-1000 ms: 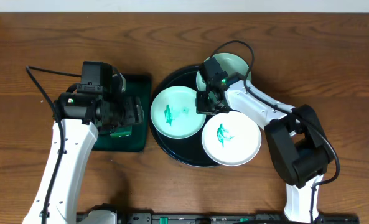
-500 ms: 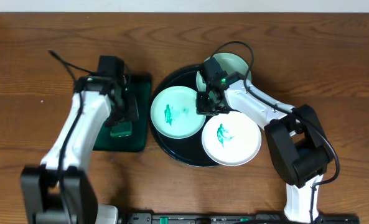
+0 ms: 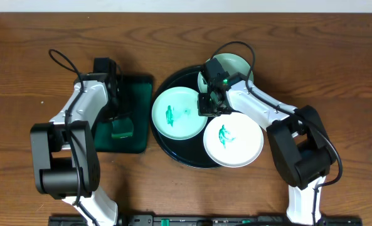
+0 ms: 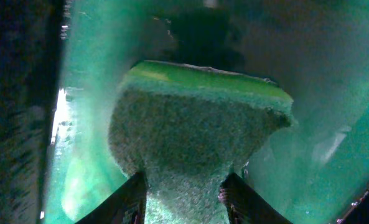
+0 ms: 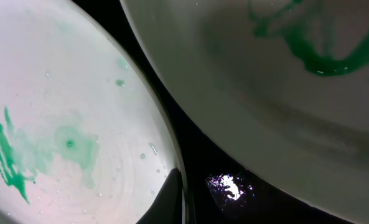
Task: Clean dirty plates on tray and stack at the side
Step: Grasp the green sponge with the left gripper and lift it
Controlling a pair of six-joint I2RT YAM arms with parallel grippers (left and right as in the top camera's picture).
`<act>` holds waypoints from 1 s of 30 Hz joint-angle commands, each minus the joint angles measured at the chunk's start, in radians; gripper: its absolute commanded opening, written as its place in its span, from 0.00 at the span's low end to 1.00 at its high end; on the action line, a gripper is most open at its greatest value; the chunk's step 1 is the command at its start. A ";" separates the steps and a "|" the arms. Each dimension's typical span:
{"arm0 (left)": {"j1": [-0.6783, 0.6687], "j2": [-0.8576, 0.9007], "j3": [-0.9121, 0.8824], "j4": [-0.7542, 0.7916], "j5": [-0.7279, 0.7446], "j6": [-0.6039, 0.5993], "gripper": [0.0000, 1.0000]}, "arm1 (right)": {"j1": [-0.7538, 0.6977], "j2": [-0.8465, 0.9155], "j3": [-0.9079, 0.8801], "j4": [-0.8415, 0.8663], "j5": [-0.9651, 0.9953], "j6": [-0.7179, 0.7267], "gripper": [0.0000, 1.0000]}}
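Observation:
Three dirty plates lie on the round black tray (image 3: 167, 145). The left plate (image 3: 176, 113) and the front right plate (image 3: 233, 141) show teal smears, while my right arm partly covers the back plate (image 3: 234, 66). My right gripper (image 3: 209, 104) is shut on the left plate's right rim. In the right wrist view, one dark finger (image 5: 173, 198) lies on that plate (image 5: 66, 124), beside a second smeared plate (image 5: 284, 74). My left gripper (image 3: 120, 125) is closing on the green sponge (image 4: 196, 118), with its fingers (image 4: 125, 202) at the near end.
A rectangular dark green tray (image 3: 138, 94) left of the black tray holds the sponge. Bare wooden table (image 3: 336, 69) surrounds both trays. Cables loop above each arm.
My left arm has swung and settled lengthwise over the green tray, and its jaws have closed in on the sponge. The right arm and the plates have not moved.

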 commanded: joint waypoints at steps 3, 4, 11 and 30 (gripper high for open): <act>-0.011 0.049 0.010 0.012 0.040 0.018 0.21 | 0.007 0.050 -0.018 -0.014 0.010 -0.015 0.01; -0.011 0.049 0.010 0.013 0.040 0.017 0.08 | 0.007 0.050 -0.018 -0.014 0.009 -0.015 0.01; -0.011 0.048 0.010 -0.010 0.149 0.017 0.07 | 0.009 0.050 -0.018 -0.020 0.009 -0.015 0.01; -0.080 -0.399 0.016 -0.040 0.002 0.029 0.07 | 0.009 0.050 -0.018 -0.028 0.010 -0.017 0.01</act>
